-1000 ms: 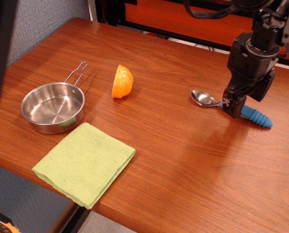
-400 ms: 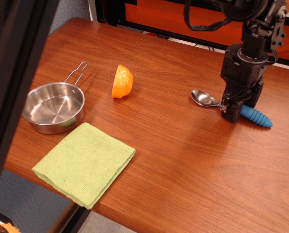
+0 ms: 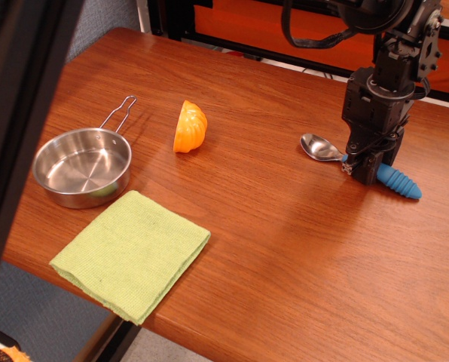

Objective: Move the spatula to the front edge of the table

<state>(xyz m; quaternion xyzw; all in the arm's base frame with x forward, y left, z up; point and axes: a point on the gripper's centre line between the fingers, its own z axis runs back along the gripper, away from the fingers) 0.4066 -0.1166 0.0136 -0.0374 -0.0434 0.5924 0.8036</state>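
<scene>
The black gripper [image 3: 360, 167] stands upright over the spatula [image 3: 360, 164], its jaws down around the neck where the silver bowl meets the ribbed blue handle; how tightly they close cannot be made out. The bowl sticks out to the left of the jaws, the handle to the right and slightly nearer the camera. Well to the left of the jaws, on the reddish-brown worktop [image 3: 300, 264], lies an orange piece [image 3: 190, 126]; farther left sits a steel pan [image 3: 82, 166], with a green cloth [image 3: 131, 254] just in front of it.
</scene>
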